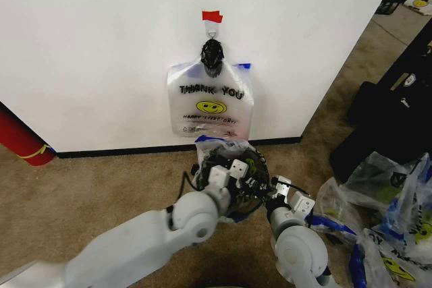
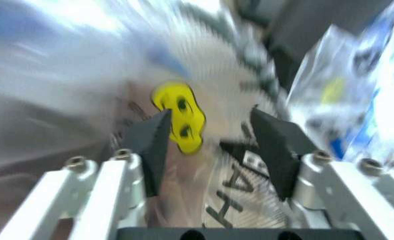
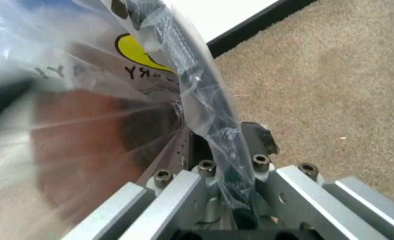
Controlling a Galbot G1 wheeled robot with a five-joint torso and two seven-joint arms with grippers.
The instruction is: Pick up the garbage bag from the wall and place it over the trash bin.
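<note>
Head view: both arms meet at the trash bin (image 1: 233,180), the garbage bag (image 1: 229,150) draped over its rim between them; the left gripper (image 2: 214,145), jaws half open, faces the bag's yellow smiley, while the right gripper (image 3: 217,165) is clamped on a fold of its plastic, below a "THANK YOU" bag (image 1: 210,102) hanging on the wall (image 1: 101,52)

Head view: bright, even room light on wall (image 1: 101,45), no hard shadows; faint soft shadow under flat "THANK YOU" bag (image 1: 210,102) hung on wall. My arms nearest camera soft, out of focus.

Left wrist view: heavy motion blur; garbage bag (image 2: 183,117) smeared in streaks, white glare above its yellow smiley. My left gripper (image 2: 210,145) fingers sharper than plastic.

Right wrist view: bag plastic streaked, blurred, glossy; carpet (image 3: 330,90) beside it crisp, evenly lit.
</note>
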